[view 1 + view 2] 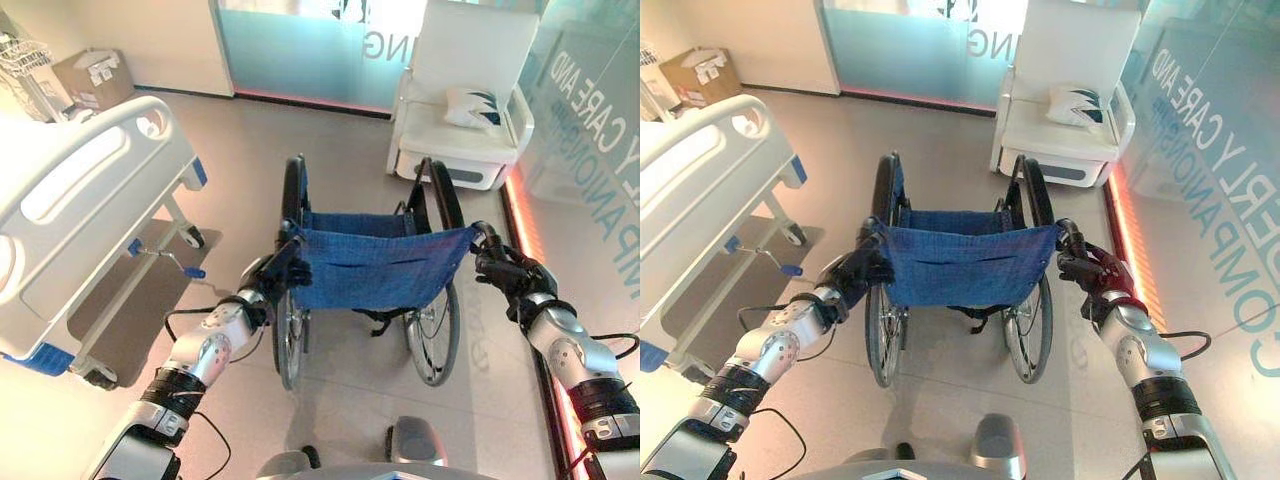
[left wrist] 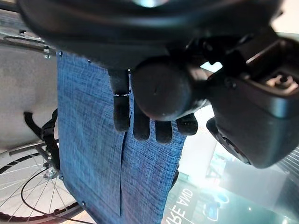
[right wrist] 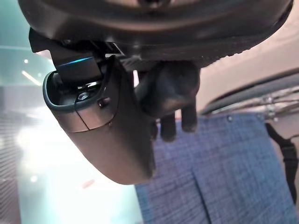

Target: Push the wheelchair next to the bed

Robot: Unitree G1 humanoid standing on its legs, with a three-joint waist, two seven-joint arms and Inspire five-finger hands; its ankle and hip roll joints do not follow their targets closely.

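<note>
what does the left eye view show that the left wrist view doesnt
The left eye view alone shows the white hospital bed, the white armchair with its patterned cushion, a cardboard box, and the right hand on the other handle. The left wrist view alone shows the left hand curled round its black handle end-on. Both share the wheelchair's blue fabric backrest and spoked wheel.

The wheelchair (image 1: pixel 365 265) is positioned centrally on the floor (image 1: pixel 250 150), directly ahead, its backrest facing the camera. The bed (image 1: pixel 85 215) is located to the left of the wheelchair, apart from it. An armchair (image 1: pixel 462 95) is placed beyond the wheelchair, to the right, with a cushion (image 1: pixel 475 107) lying on its seat. A cardboard box (image 1: pixel 92 77) is set at far left, behind the bed. The left hand (image 1: pixel 283 272) is closed round the left push handle, the right hand (image 1: pixel 503 268) round the right one.
</note>
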